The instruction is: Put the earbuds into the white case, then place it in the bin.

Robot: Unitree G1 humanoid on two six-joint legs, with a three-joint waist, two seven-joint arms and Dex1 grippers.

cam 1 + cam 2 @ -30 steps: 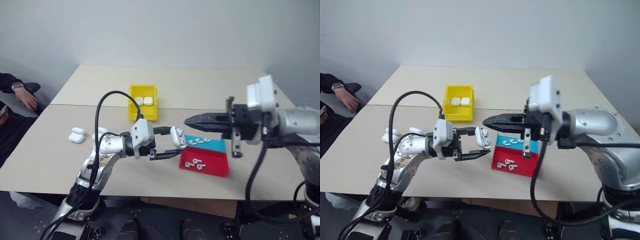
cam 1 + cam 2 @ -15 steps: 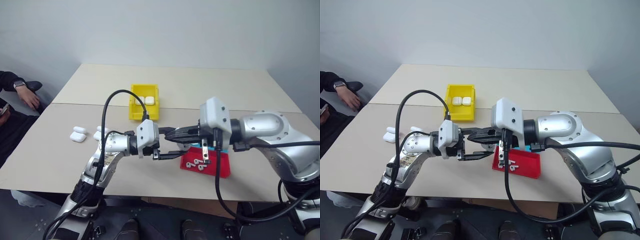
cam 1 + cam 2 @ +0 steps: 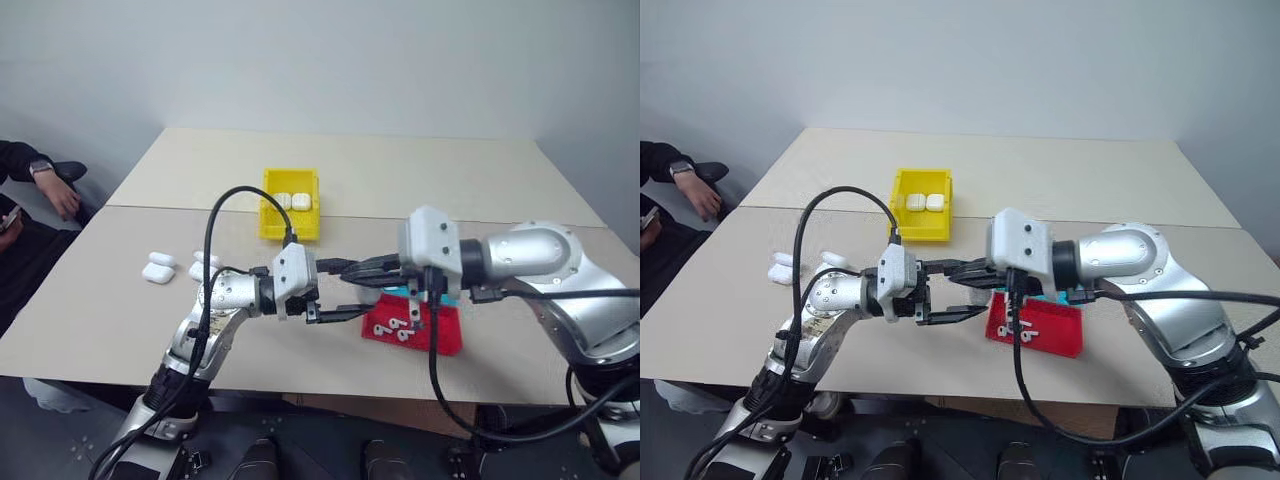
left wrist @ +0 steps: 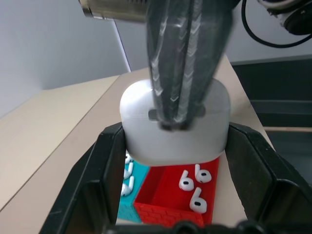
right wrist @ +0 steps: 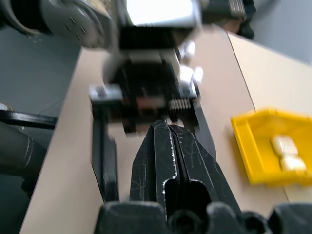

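The white case [image 4: 174,127] is clamped in the left gripper [image 4: 175,161]; the right gripper [image 4: 179,109], fingers pressed together, is laid against its front seam

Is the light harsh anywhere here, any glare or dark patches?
Left eye view: soft, even light on the table, no hard glare. Left wrist view: the white case is evenly lit, and there is a streaky sheen on the right gripper in front of it. Right wrist view: the bin shows bright yellow, its inside deeper.
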